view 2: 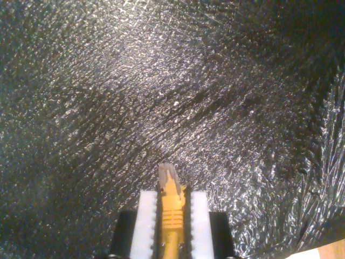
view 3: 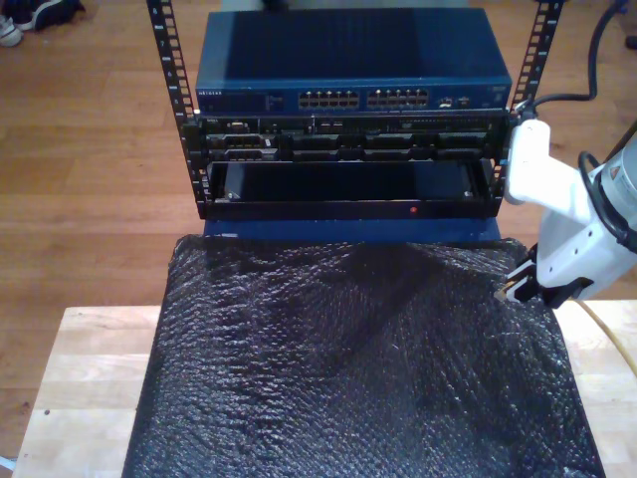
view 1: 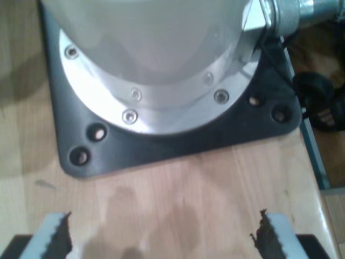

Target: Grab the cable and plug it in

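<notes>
White ribbed fingers [view 2: 146,221] of my second gripper [view 2: 172,197] are clamped on the thin yellow network cable [view 2: 172,213], its ribbed boot pinched between the pads and its clear plastic plug jutting just past the tips over the black bubble-textured mat [view 2: 161,97]. My first gripper [view 1: 160,229] hangs spread and empty above the pale wooden table [view 1: 178,189], facing the black base plate [view 1: 178,145]. Beyond the mat stands the blue network switch [view 3: 348,70] in its rack.

Warm wooden floor [view 3: 90,149] behind rack [view 3: 348,110]
</notes>
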